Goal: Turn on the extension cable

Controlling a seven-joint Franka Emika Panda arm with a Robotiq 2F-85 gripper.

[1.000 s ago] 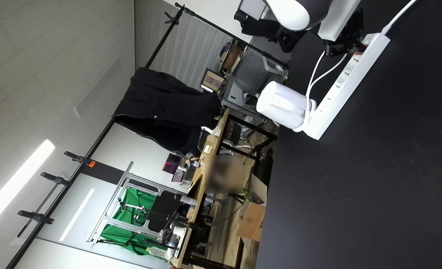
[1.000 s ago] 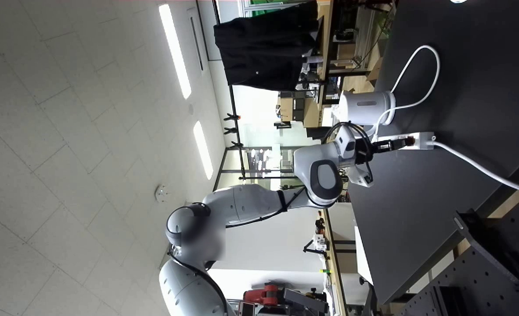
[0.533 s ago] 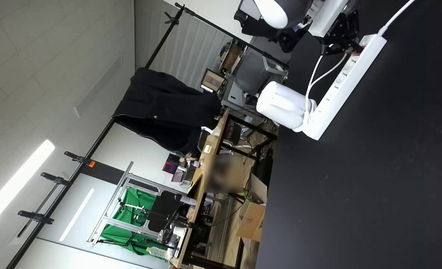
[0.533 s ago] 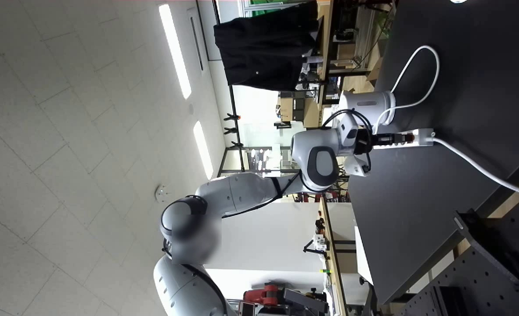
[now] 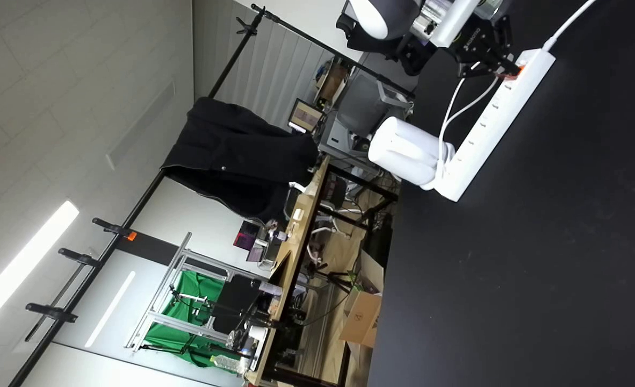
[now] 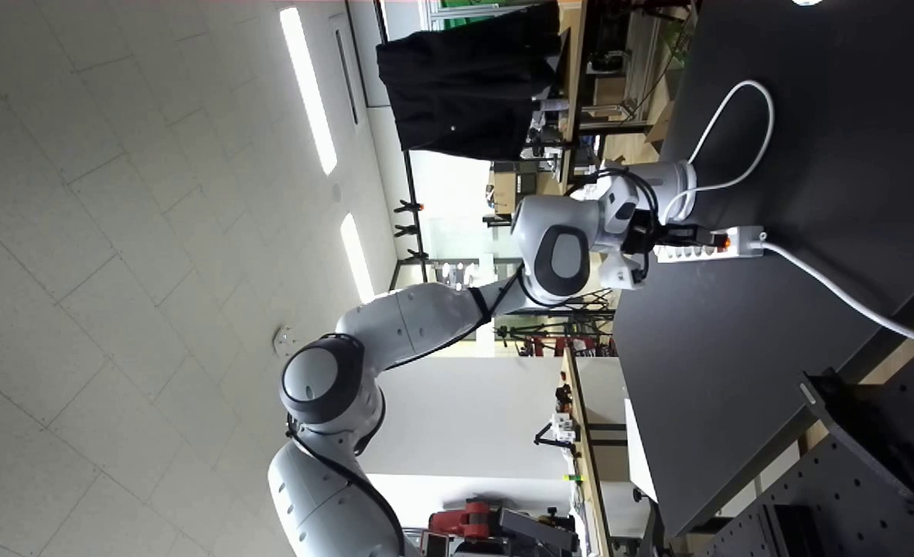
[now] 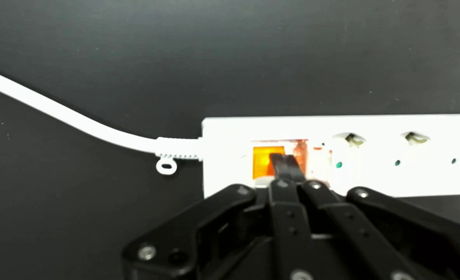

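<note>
Nearest, the gripper (image 7: 285, 156) is clenched, nothing visible between its tips (image 7: 280, 166), so probably it can push like one finger upon the switch (image 7: 261, 163). This glows orange; perhaps power is on. The strip (image 7: 370, 163), switch end left in the wrist view, lies on the dark table (image 5: 511, 279). Far away hangs a black cloth (image 5: 237, 145).

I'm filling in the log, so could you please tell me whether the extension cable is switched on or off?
On, it appears: in the wrist view, the switch on the extension cable glows bright orange.
</note>
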